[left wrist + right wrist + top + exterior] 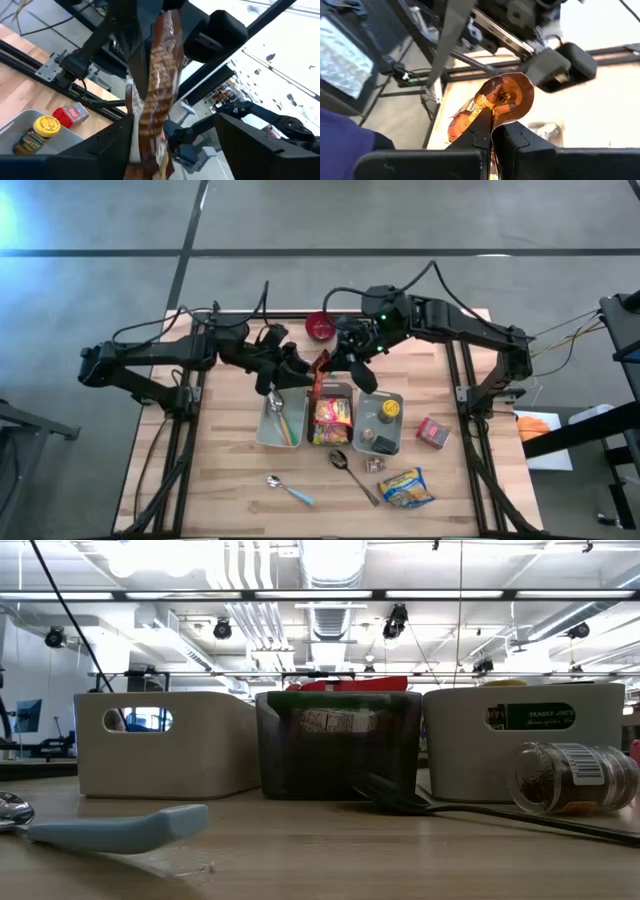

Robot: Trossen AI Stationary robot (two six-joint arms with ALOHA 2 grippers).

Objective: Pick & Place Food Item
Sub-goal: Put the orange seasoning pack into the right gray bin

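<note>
Fingers of right gripper (492,131) pinch one snack bag (492,102); left gripper's (172,145) spread, three bins (278,420).

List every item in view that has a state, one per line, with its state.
Left gripper: open, fingers either side of the snack bag.
Right gripper: shut on the snack bag.
Snack bag: held in the air above the bins, pinched at one end.
Middle bin: holds food packets.
Right bin: holds a yellow-lidded jar.
Left bin: holds utensils.
Small jar: lying on its side on the table.
</note>
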